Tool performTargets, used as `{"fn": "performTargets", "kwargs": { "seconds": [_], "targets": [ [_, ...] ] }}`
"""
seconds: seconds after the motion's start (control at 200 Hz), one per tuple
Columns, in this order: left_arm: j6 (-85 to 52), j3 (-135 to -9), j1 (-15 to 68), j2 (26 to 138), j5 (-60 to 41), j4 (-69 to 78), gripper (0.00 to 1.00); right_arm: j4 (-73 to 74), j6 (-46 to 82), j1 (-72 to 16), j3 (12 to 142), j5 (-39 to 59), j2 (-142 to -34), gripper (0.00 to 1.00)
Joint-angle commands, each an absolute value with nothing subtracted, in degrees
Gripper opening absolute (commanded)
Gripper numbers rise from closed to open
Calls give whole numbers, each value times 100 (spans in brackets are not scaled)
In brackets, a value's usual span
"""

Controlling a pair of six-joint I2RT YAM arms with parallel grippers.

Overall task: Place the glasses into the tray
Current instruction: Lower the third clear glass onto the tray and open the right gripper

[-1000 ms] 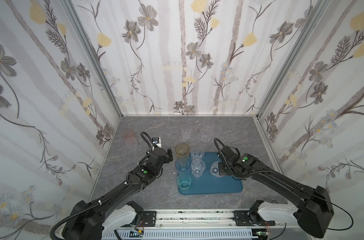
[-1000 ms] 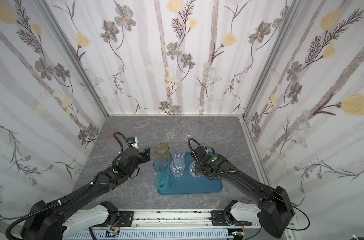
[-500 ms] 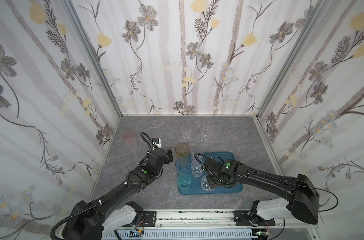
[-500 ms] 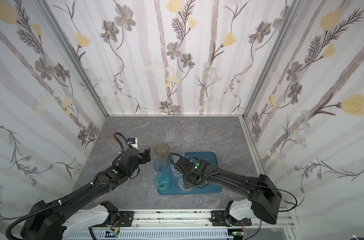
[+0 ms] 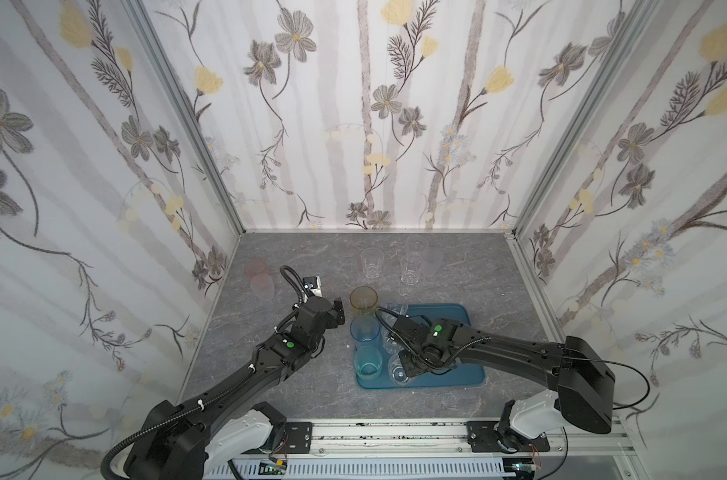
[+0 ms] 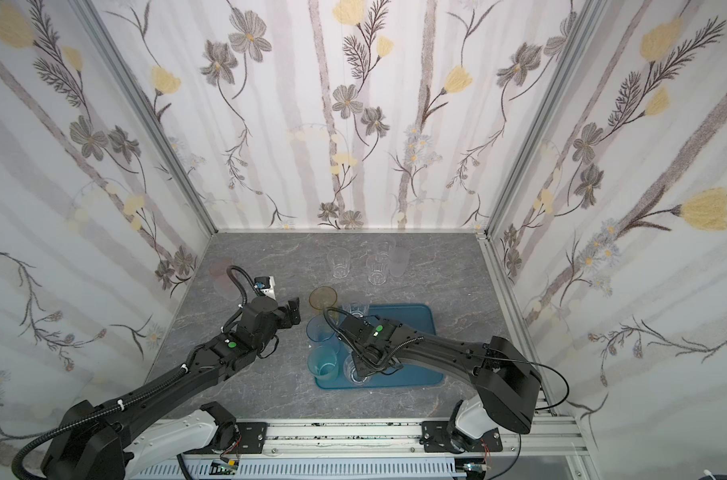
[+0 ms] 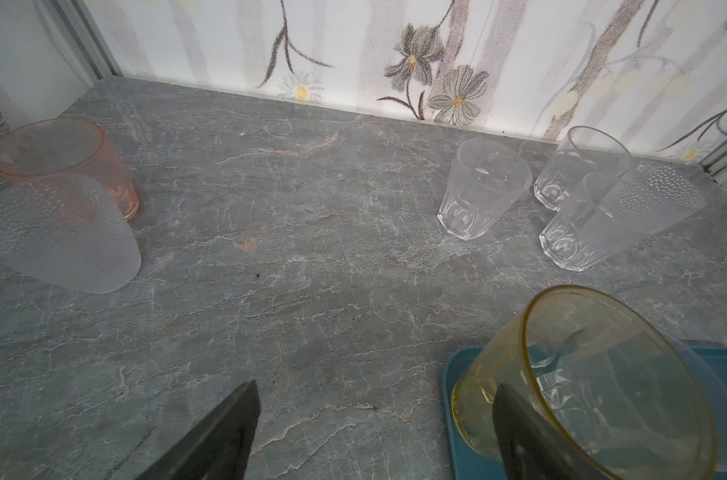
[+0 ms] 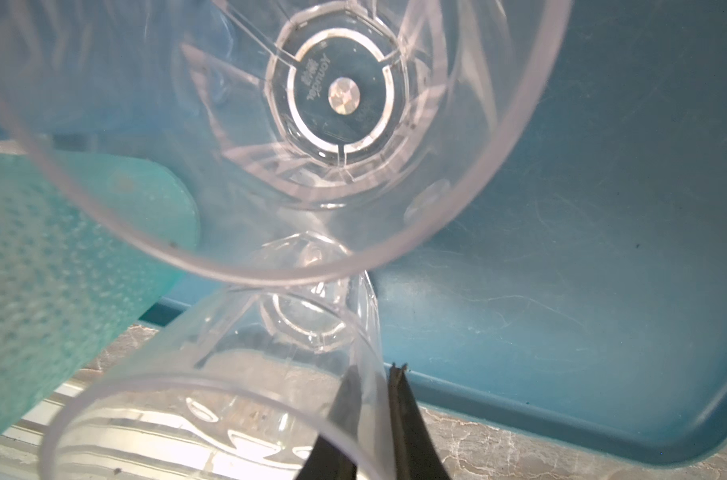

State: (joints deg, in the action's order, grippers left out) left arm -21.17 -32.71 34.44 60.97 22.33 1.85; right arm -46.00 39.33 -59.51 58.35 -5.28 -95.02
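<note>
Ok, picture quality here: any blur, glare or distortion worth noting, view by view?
In both top views, the clear faceted plastic tumblers at the back nearly vanish against the grey marbled tabletop; left wrist view: sharp, amber plastic tumbler stretched near the frame edge; right wrist view: teal dimpled plastic tumbler and nearest clear tumbler soft, too close.

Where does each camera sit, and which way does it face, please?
Both top views: high in front, looking down on the tray, with the left arm and right arm whole.
Left wrist: on the left arm, facing the back wall across the table; the open left gripper shows, amber glass beside it.
Right wrist: on the right arm, looking down into the tray; the right gripper pinches a clear glass by its wall.
Shared: both wrist views show the tray.
</note>
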Motion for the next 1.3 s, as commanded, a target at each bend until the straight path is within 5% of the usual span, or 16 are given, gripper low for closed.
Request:
{"fn": "performTargets", "kwargs": {
  "seconds": [0.0,0.44,0.774,1.299],
  "targets": [
    [-2044,-3358,3429,6169,2295,316,90,-4386,3938,-5924,5965,-500,-9536,17],
    [-1427,-3578,3322,6069,2101,422,99,-3900,3579,-4659,6317,-598,-8587,36],
    [-1377,-3649,3044,5804,1713,448,100,-2653,3727,-3770,6085,-653,-8591,39],
    [-1684,-4204,2474,6120,1563,-703,100,-1948,3716,-3527,5569,-493,-8848,41]
  ]
}}
